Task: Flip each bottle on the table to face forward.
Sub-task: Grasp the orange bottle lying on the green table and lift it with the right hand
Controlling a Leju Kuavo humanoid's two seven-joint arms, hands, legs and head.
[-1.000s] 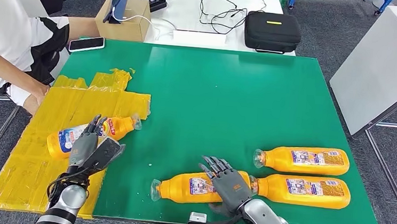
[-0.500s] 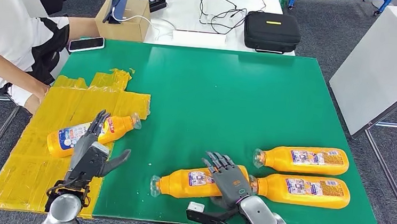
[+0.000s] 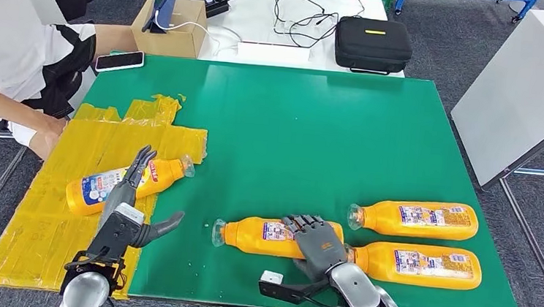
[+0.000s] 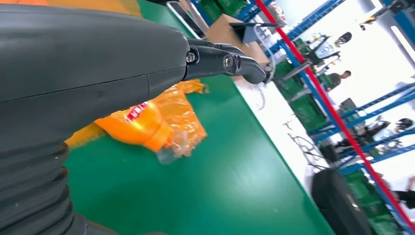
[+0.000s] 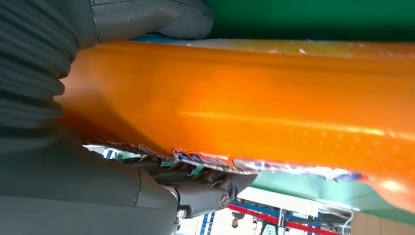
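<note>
Three orange bottles lie on their sides at the front right of the green table (image 3: 315,127). My right hand (image 3: 317,241) grips the middle bottle (image 3: 259,236); in the right wrist view this bottle (image 5: 254,103) sits between the thumb (image 5: 151,19) and the fingers (image 5: 200,193). The other two bottles (image 3: 414,218) (image 3: 425,262) lie to its right, labels up. A fourth bottle (image 3: 105,184) lies on the yellow tape patch (image 3: 43,231). My left hand (image 3: 129,212) hovers at it, open, fingers stretched over its body. Its neck (image 4: 156,134) shows past the hand.
A person sits at the table's left edge with a hand (image 3: 45,133) on the tape. A phone (image 3: 119,60), a cardboard box (image 3: 169,24) and a black case (image 3: 373,43) lie at the back. A white table (image 3: 516,92) stands to the right.
My right hand has closed on the middle bottle and swung it from tilted to level, shifting it away from me. My left hand has risen and turned. The person's arm drew back slightly.
</note>
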